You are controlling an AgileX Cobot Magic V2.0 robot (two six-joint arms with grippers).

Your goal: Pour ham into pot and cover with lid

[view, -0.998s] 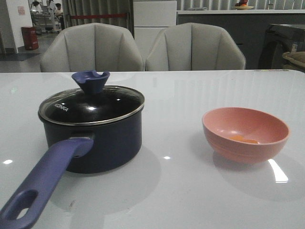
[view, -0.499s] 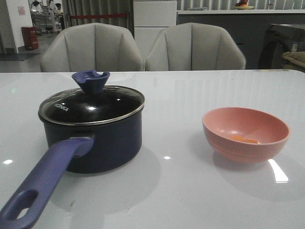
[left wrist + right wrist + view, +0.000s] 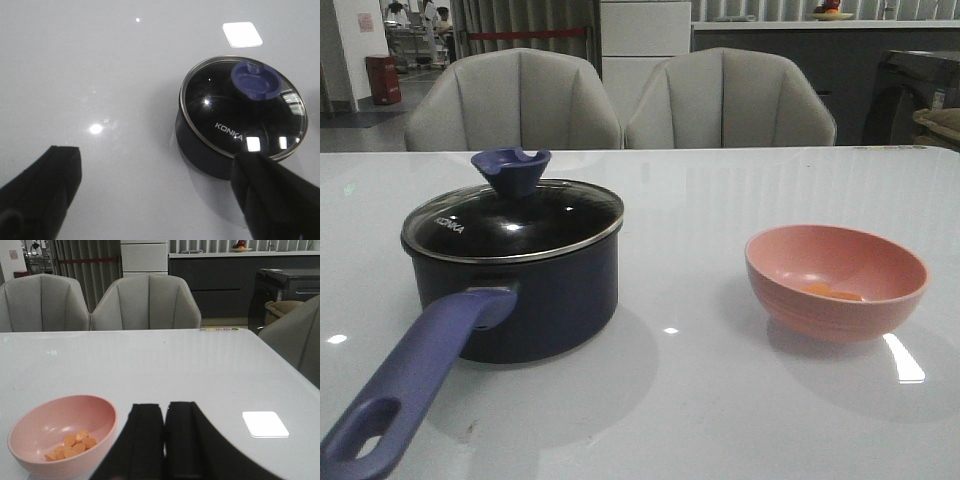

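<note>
The lid sits on the pot — glass, likely slippery; take its knob. Left gripper spread wide; right gripper closed, empty.

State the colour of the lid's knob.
Blue-purple; the knob shows best in the front view.

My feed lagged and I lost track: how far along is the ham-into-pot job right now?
Nothing is done yet. The ham lies in the pink bowl, and the lid sits on the pot. Nothing is in hand: the left gripper is open above the table beside the pot, the right gripper is shut and empty near the bowl. Left: lift the lid, pour the ham in, cover the pot again.
</note>
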